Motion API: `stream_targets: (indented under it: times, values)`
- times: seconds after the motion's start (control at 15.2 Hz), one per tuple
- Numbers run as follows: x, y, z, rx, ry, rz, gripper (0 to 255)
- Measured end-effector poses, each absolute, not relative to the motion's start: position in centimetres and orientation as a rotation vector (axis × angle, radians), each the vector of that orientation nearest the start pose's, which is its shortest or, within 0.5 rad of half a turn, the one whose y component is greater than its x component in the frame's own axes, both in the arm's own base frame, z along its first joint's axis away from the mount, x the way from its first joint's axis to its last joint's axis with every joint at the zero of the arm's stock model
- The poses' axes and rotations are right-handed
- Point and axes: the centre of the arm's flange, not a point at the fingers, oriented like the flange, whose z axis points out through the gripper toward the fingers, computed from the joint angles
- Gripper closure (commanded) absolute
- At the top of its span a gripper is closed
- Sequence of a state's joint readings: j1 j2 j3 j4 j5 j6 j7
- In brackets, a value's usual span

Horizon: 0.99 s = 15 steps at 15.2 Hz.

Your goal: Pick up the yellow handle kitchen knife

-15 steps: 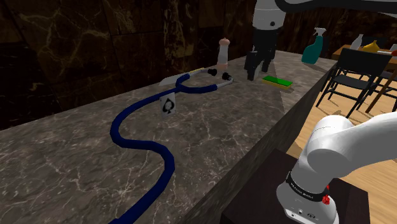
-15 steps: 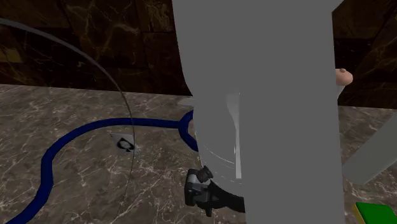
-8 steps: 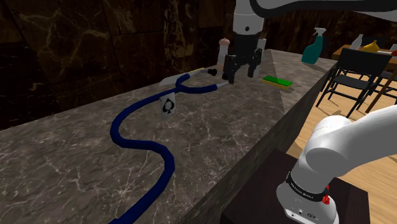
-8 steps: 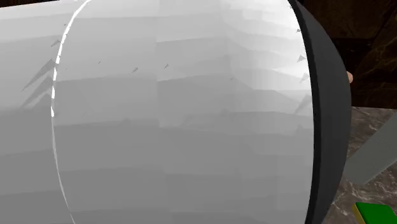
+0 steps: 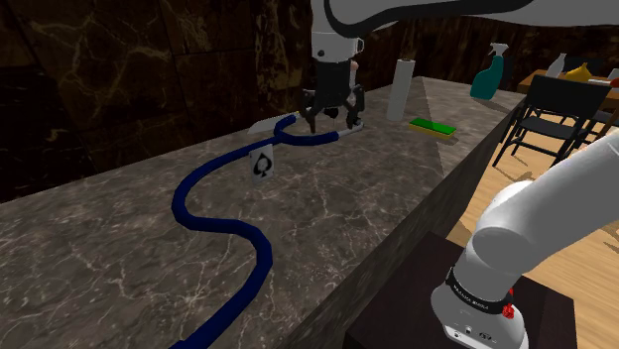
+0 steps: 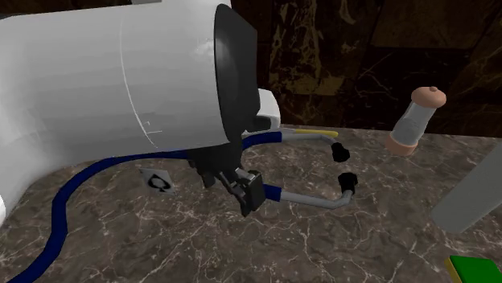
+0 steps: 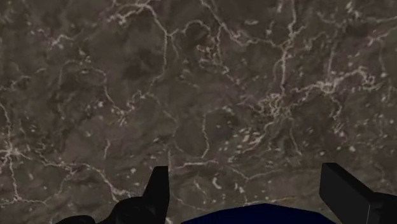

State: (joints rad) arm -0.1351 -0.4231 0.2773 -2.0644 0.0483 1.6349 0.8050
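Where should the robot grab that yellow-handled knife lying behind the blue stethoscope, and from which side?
By the yellow handle, coming straight down from above with the gripper straddling its narrow width. The knife lies flat on the counter, and the stethoscope lies close alongside it.

Blue stethoscope tubing (image 7: 254, 215) loops beneath the hand (image 7: 245, 168); bare counter (image 5: 347, 198) lies toward the stand.
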Motion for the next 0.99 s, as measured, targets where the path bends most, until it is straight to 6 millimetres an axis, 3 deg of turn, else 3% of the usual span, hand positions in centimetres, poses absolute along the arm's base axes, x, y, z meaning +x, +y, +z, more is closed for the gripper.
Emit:
stream_targets:
  times: [0.53,0.99]
  values:
    - [51.7,10.6,57.6,-2.765,1.557,-0.016,0]
    - [60.7,9.6,56.1,-2.481,1.926,-0.016,0]
